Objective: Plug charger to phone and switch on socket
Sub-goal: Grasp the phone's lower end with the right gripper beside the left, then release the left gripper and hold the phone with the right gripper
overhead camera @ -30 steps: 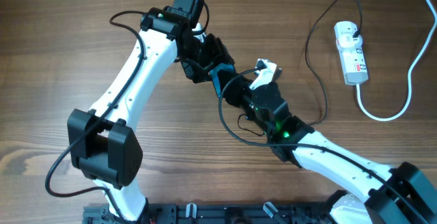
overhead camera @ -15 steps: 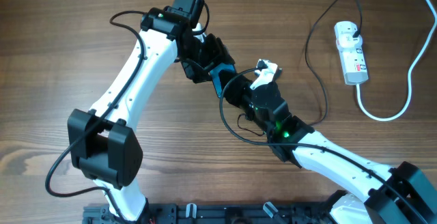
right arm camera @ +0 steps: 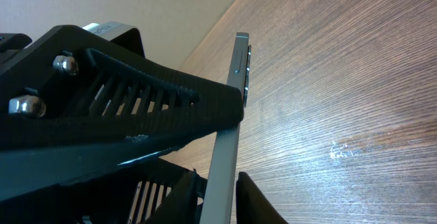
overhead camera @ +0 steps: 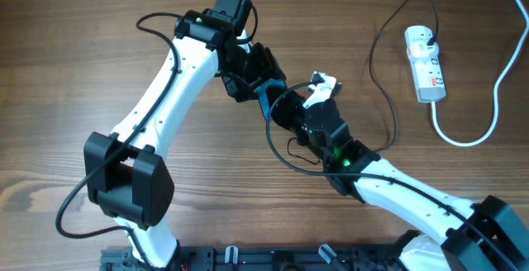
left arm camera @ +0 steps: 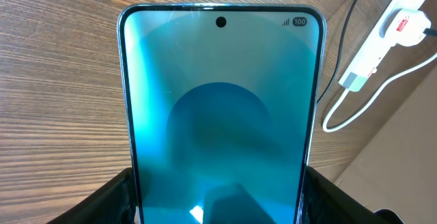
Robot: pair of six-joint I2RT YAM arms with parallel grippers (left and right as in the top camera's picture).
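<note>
The phone (overhead camera: pixel 263 95) has a turquoise screen and is held up between the two arms. In the left wrist view the phone (left arm camera: pixel 218 115) fills the middle of the frame, and my left gripper (left arm camera: pixel 218 200) is shut on its lower sides, with black fingers (left arm camera: pixel 102 200) on each side. My left gripper (overhead camera: pixel 258 81) meets my right gripper (overhead camera: pixel 286 111) at the phone. In the right wrist view the phone's silver edge (right arm camera: pixel 229 142) stands between my right gripper's (right arm camera: pixel 225 200) jaws, which close on its faces. The white socket (overhead camera: pixel 425 64) lies at the far right with the white adapter (overhead camera: pixel 420 35) plugged in. The charger's black cable (overhead camera: pixel 376 48) runs toward my right arm. Its plug tip is hidden.
A thicker white cable (overhead camera: pixel 488 114) loops from the socket's near end off the table's right edge. The socket (left arm camera: pixel 382 43) and both cables show at the upper right of the left wrist view. A black cable loop (overhead camera: pixel 277 151) hangs beside my right arm. The table (overhead camera: pixel 83 73) is wood.
My left arm has edged slightly to the right. The phone and my right arm stay where they were.
</note>
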